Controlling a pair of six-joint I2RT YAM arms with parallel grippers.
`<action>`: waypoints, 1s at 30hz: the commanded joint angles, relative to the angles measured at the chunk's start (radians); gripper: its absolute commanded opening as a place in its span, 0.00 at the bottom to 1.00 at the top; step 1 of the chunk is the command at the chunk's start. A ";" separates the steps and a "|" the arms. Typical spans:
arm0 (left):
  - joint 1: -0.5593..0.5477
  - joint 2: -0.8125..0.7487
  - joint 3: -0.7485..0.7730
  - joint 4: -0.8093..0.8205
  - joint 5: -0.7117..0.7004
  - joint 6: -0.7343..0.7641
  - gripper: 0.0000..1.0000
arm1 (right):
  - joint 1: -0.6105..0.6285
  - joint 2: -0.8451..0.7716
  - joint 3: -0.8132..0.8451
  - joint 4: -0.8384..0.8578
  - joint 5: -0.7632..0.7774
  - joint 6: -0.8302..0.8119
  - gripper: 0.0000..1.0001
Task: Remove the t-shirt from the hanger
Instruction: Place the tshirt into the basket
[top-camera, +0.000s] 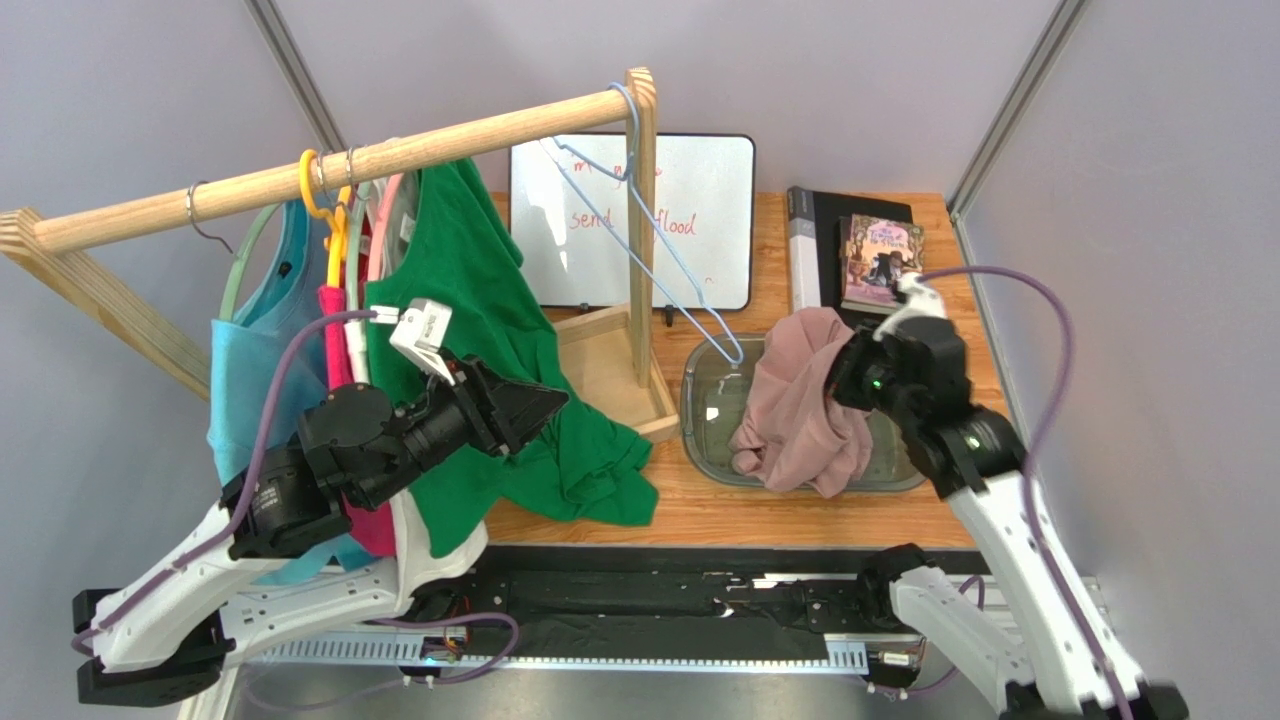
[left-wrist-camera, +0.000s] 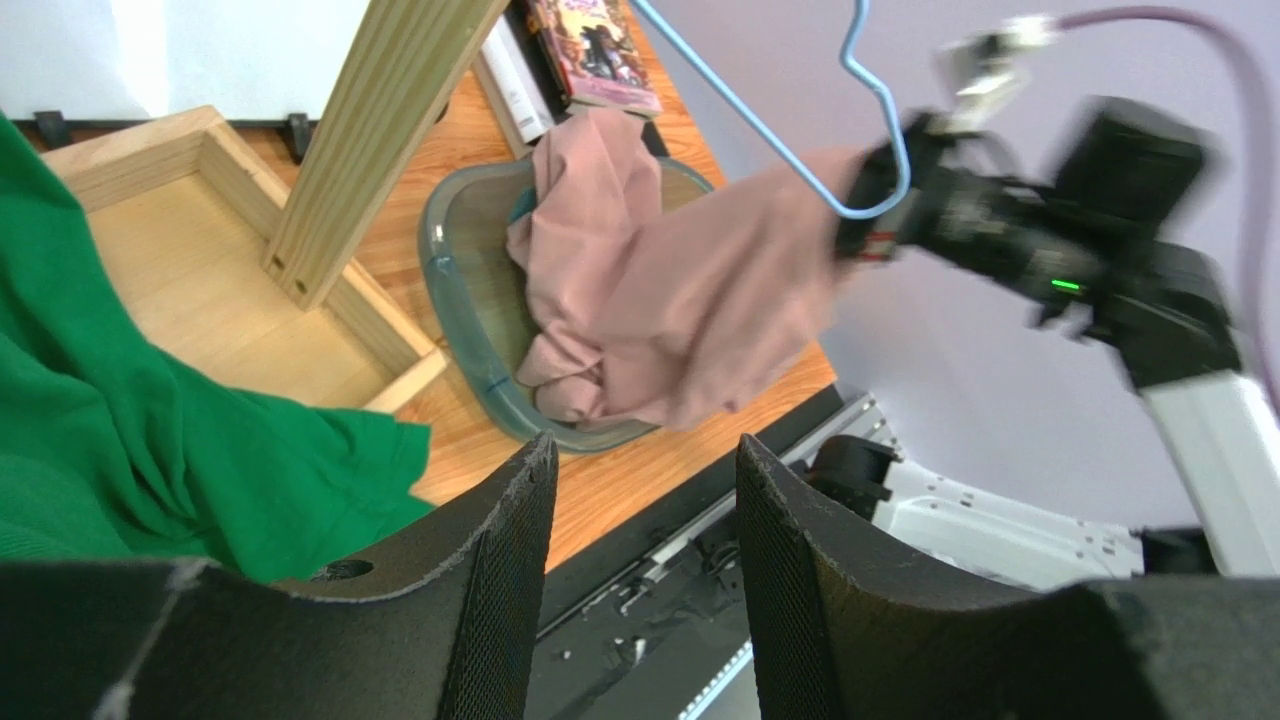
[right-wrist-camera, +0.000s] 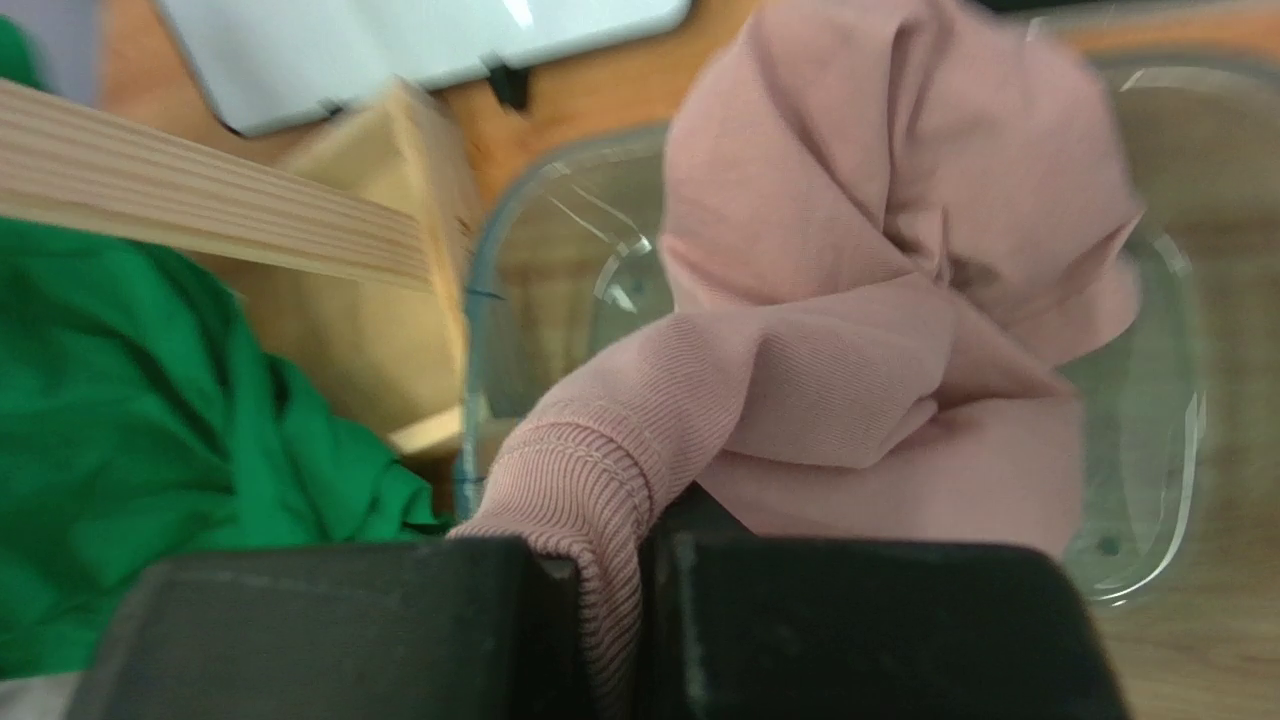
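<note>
In the clear tray (top-camera: 711, 402), on the right side of the tabletop (top-camera: 706, 515): the pink t-shirt (top-camera: 804, 420) lies bunched. Part of it is heaped inside and part is draped toward the near rim.
Blue wire hanger (left-wrist-camera: 751, 108): it is hooked over the right end of the wooden rail (top-camera: 376, 158) and hangs bare, slanting down toward the tray. Its lower corner comes just beside the pink cloth, and I cannot tell whether the two touch.
Right tool (right-wrist-camera: 646, 548): closed on a ribbed edge of the pink t-shirt, with a fold pinched between the fingers. It holds that edge up over the tray's right half.
Left tool (left-wrist-camera: 646, 480): open, jaws apart with nothing between them. It hovers by the green shirt (top-camera: 481, 300) that hangs on the rail, well apart from the tray.
Done, by my reading: the shirt looks to be off the hanger. No wire shows running through the neck or sleeves, and most of the cloth rests in the tray.
Left, by my reading: release the pinched edge so the whole garment settles, and check that no fold is snagged on the hanger's corner.
Progress: near the end, with only the let-go and a clean retreat of the right arm outstanding.
</note>
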 joint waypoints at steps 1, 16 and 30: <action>0.001 -0.003 0.064 0.006 0.055 0.016 0.53 | 0.021 0.178 -0.058 0.188 -0.051 0.079 0.00; 0.001 0.090 0.391 -0.167 0.067 0.164 0.53 | 0.024 0.426 -0.118 0.185 0.064 0.075 0.30; 0.001 0.440 1.047 -0.665 -0.407 0.387 0.54 | 0.086 0.178 0.029 -0.052 0.103 -0.059 0.78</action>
